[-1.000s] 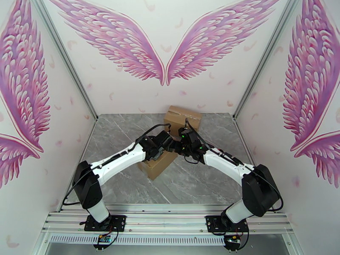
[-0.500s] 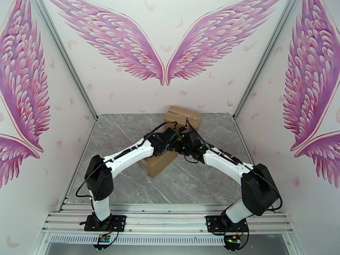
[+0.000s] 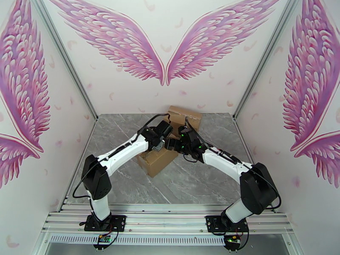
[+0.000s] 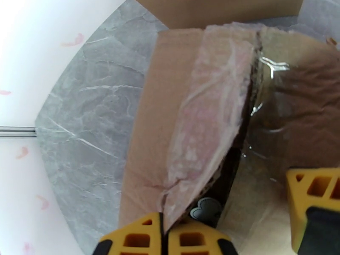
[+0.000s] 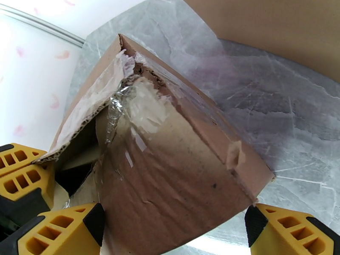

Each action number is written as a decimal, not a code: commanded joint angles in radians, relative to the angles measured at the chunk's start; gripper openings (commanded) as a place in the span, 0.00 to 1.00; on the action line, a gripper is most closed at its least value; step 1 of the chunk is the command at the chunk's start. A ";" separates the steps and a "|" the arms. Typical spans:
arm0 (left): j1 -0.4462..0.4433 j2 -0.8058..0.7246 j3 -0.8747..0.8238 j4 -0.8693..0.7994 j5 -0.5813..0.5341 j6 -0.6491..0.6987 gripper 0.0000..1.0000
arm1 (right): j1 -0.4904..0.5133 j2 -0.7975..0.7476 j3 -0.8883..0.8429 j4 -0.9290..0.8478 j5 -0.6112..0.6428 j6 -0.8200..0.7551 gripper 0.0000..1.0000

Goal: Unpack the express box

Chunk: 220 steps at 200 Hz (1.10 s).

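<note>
Overhead, both arms meet over a cardboard express box point(image 3: 157, 161) on the desk point(image 3: 119, 132); the left jaws pinch its taped flap point(image 4: 208, 124), while the right jaws gape wide astride one corner.

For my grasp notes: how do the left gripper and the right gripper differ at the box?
The left gripper is shut, pinching the edge of the taped flap; the right gripper stands open. The left grips thin cardboard; the right straddles one corner of the express box. Both are yellow-tipped and work on the same box.
</note>
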 commanded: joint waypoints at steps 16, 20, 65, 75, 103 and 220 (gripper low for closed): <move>0.074 -0.069 0.013 -0.039 0.156 -0.088 0.00 | -0.027 0.029 -0.030 -0.133 0.064 -0.007 0.92; 0.076 -0.071 0.014 -0.039 0.162 -0.090 0.00 | -0.027 0.030 -0.029 -0.134 0.065 -0.007 0.92; 0.101 -0.075 0.027 -0.055 0.233 -0.104 0.00 | -0.044 0.029 -0.028 -0.135 0.069 -0.013 0.92; 0.112 -0.079 0.027 -0.054 0.259 -0.115 0.00 | -0.049 0.028 -0.026 -0.134 0.066 -0.014 0.92; 0.118 -0.085 0.042 -0.065 0.321 -0.141 0.00 | -0.055 0.004 -0.019 -0.104 0.050 -0.019 0.92; 0.305 -0.344 -0.274 0.274 0.728 -0.598 0.00 | -0.050 -0.047 0.313 -0.400 0.155 -0.141 0.97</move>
